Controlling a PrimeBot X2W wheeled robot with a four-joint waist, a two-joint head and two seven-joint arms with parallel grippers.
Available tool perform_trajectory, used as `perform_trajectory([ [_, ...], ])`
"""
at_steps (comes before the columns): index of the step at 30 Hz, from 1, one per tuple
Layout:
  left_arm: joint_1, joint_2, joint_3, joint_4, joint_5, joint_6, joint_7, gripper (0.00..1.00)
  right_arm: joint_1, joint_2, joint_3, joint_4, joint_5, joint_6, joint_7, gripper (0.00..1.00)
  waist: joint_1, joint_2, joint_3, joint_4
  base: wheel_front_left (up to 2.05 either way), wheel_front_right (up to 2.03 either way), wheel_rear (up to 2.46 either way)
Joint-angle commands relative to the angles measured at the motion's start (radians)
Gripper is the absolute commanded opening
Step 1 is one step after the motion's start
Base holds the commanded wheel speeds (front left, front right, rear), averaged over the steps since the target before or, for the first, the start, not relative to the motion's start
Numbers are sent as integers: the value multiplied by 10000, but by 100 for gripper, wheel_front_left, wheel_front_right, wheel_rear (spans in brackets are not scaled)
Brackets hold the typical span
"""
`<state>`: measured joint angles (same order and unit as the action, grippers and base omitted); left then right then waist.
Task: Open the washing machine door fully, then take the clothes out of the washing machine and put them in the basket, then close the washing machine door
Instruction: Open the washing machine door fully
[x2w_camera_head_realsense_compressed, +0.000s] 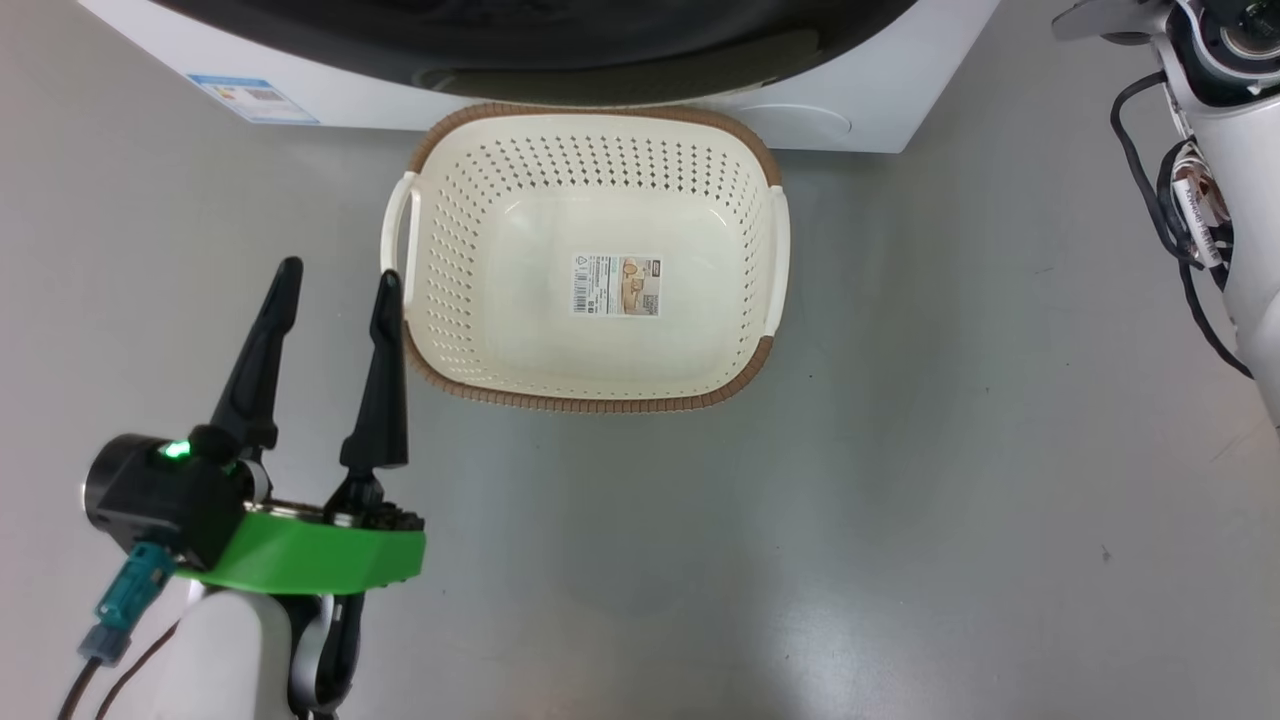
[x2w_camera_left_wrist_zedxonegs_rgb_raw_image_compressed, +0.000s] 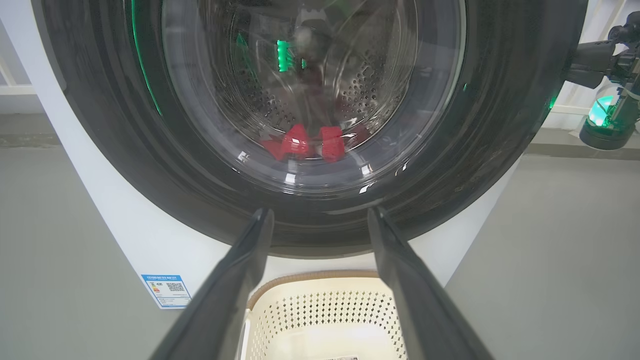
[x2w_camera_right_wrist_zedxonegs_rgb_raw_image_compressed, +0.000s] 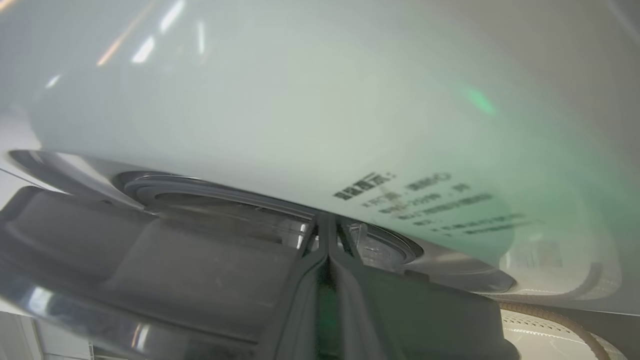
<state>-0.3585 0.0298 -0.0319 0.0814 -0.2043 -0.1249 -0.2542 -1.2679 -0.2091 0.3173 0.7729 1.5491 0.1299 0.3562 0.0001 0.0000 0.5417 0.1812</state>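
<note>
Head view: the basket (x2w_camera_head_realsense_compressed: 590, 403) stands on the grey floor (x2w_camera_head_realsense_compressed: 900, 500) at upper centre of the frame, its far rim just below the white front of the washing machine (x2w_camera_head_realsense_compressed: 860, 110), which runs along the top edge. The basket holds no garments; a paper sticker (x2w_camera_head_realsense_compressed: 616, 285) lies on its bottom. A blue label (x2w_camera_head_realsense_compressed: 252, 98) sits on the machine at upper left. The left gripper (x2w_camera_head_realsense_compressed: 338, 275) occupies the lower left, fingers spread apart and holding nothing, one fingertip just beside the basket's left rim. A pale forearm with black cables (x2w_camera_head_realsense_compressed: 1245, 150) runs down the right edge. Left wrist view: the washing machine door (x2w_camera_left_wrist_zedxonegs_rgb_raw_image_compressed: 500, 125) takes up the upper frame, its glossy black rim standing away from the machine front. The clothes (x2w_camera_left_wrist_zedxonegs_rgb_raw_image_compressed: 312, 142) show as red fabric through the glass, at the bottom of the perforated drum (x2w_camera_left_wrist_zedxonegs_rgb_raw_image_compressed: 370, 90), centre of frame. The two spread fingers rise from the bottom edge, with the basket between them at bottom centre. Right wrist view: the right gripper (x2w_camera_right_wrist_zedxonegs_rgb_raw_image_compressed: 327, 225) is at lower centre, fingers pressed together with nothing between them, tips at the gap between the dark door and the white front panel. Blurred printed text (x2w_camera_right_wrist_zedxonegs_rgb_raw_image_compressed: 430, 200) lies to the right, and a basket rim section shows at the lower right corner.
</note>
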Motion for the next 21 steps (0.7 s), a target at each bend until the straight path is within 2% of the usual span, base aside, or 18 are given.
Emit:
perform_trajectory([
  [1,-140,204,289,-199,28,-46,-76,100,-136,253,117,-288,57,8,128,0,0,0,-10,-1,0,0,0],
  [11,-39,204,522,-74,188,-53,-76,100,305,316,691,-835,244,8,1568,0,0,0,-441,-262,0,0,0],
  [21,139,204,635,89,323,-55,-76,100,923,371,1103,-1129,205,8,2151,0,0,0,-958,-461,0,0,0],
])
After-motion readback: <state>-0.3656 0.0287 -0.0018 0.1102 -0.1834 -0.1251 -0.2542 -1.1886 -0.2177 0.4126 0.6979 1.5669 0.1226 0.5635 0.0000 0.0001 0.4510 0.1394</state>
